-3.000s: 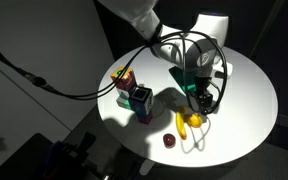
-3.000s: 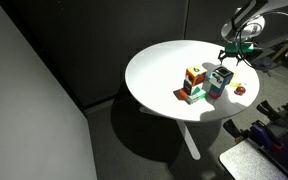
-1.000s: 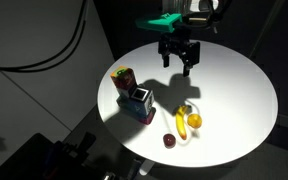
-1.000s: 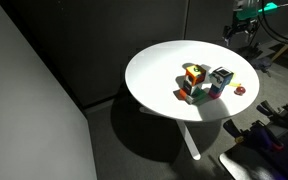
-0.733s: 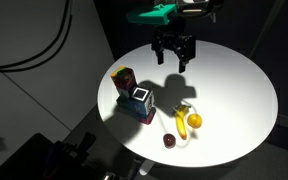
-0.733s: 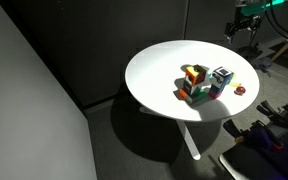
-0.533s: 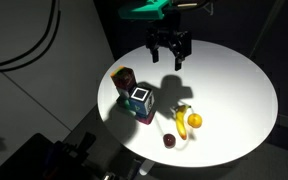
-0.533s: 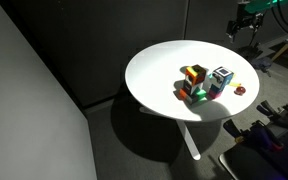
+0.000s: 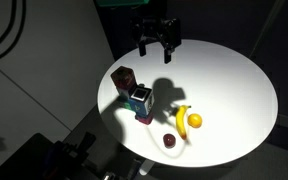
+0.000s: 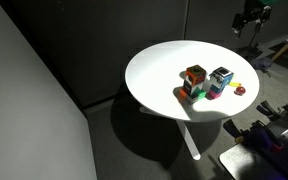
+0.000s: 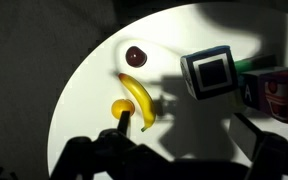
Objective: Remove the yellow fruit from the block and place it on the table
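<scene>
One small round yellow-orange fruit (image 9: 195, 121) lies on the round white table (image 9: 234, 80), beside a banana (image 9: 181, 120), well below the empty, spread pincer (image 9: 155, 40). Probably light, smooth, prone to rolling; grip across its middle.

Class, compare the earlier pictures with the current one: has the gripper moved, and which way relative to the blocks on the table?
Yes. The gripper, open and empty, has risen and shifted from beside the banana toward the table's far edge, behind the blocks.

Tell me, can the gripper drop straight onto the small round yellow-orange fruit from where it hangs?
No, it must first move sideways. The open gripper hangs high and empty; the small round yellow-orange fruit lies uncovered on the white table, though the banana lies close to it on one side.
</scene>
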Robot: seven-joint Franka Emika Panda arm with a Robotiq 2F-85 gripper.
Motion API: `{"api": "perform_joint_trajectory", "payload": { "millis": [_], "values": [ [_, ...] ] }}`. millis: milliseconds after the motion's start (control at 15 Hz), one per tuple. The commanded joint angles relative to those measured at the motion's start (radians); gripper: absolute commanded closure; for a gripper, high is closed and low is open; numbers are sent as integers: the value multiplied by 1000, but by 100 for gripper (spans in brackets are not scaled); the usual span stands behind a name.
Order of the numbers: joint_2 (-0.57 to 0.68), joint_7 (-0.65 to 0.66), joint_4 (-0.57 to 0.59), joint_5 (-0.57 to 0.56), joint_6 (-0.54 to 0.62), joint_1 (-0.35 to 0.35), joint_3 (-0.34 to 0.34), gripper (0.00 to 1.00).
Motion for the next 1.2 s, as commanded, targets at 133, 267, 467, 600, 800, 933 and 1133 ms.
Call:
{"api": "perform_joint_trajectory", "payload": {
  "millis": [133, 267, 467, 600, 800, 933, 1133],
  "values": [
    [-132, -71, -104, 16, 47, -13, 17, 0],
    [-167, -88, -128, 22, 57, -14, 17, 0],
    [-223, -114, -167, 39, 71, -13, 17, 0],
    [-257, -140, -190, 63, 76, -11, 15, 0],
    [-301, -184, -218, 101, 75, -7, 13, 0],
    [-329, -202, -234, 106, 63, -8, 12, 0],
    [-356, -189, -252, 85, 53, -10, 17, 0]
  ]
}}
